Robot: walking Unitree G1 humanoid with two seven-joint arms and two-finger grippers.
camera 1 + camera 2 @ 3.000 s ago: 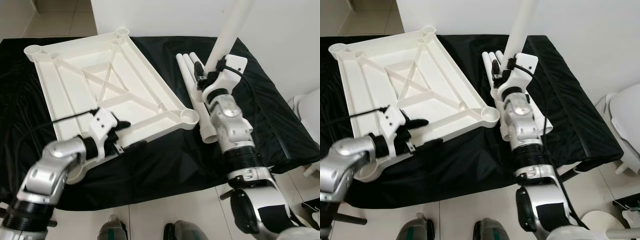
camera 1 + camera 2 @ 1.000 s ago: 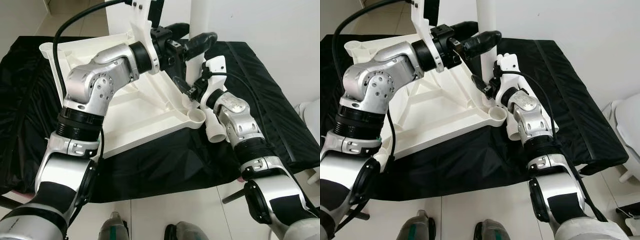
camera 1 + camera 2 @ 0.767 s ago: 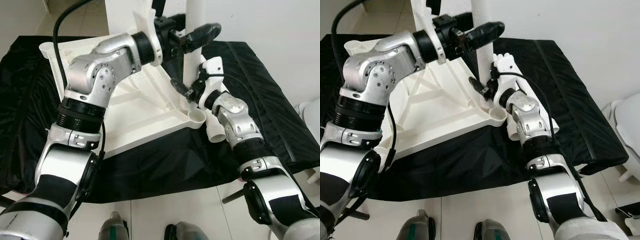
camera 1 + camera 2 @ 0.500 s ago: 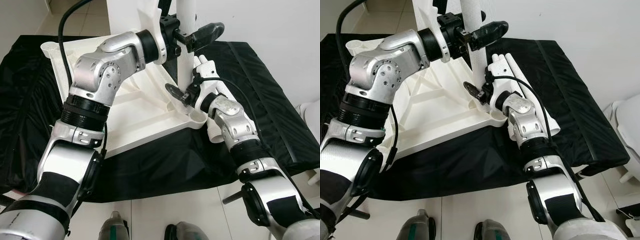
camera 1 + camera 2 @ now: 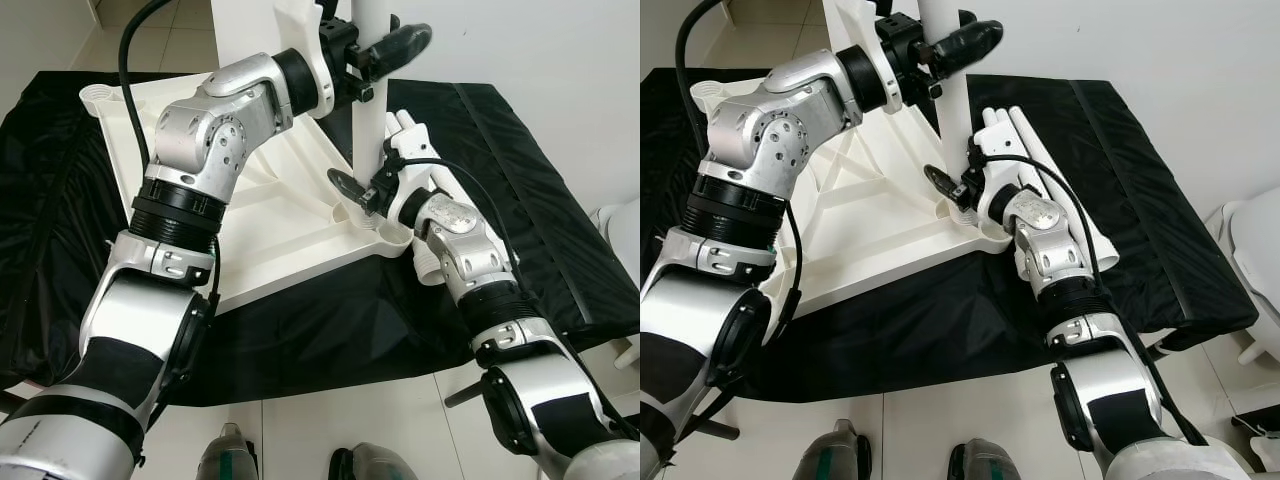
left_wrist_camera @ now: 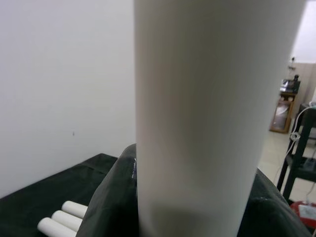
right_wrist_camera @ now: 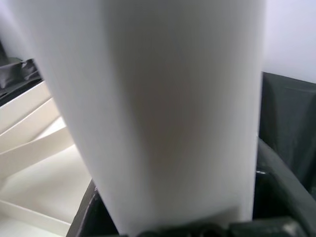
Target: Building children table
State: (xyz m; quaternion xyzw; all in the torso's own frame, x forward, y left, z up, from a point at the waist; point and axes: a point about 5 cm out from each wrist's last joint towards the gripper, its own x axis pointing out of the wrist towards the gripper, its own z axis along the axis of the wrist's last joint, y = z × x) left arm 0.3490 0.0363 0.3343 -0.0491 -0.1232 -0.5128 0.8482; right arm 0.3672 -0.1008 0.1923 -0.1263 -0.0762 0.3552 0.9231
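The white table top (image 5: 260, 230) lies upside down on the black cloth, ribs up. A white leg tube (image 5: 370, 120) stands upright over its near right corner socket (image 5: 392, 238). My left gripper (image 5: 375, 45) is shut on the leg high up. My right gripper (image 5: 368, 190) is shut on it low down, just above the socket. The leg's threaded lower end shows below the right gripper's fingers, not yet seated in the socket. Both wrist views show the leg (image 6: 207, 118) (image 7: 163, 108) very close between the black fingers.
Spare white legs (image 5: 1040, 160) lie side by side on the black cloth (image 5: 520, 200), right of the table top. A white wall rises close behind. The cloth's front edge drops to a tiled floor (image 5: 400, 420). A white rounded object (image 5: 1252, 225) stands at far right.
The left arm rose from the table top's near edge and took hold of the leg's upper part. Over the last second both grippers shifted the leg slightly left, keeping it upright above the corner socket.
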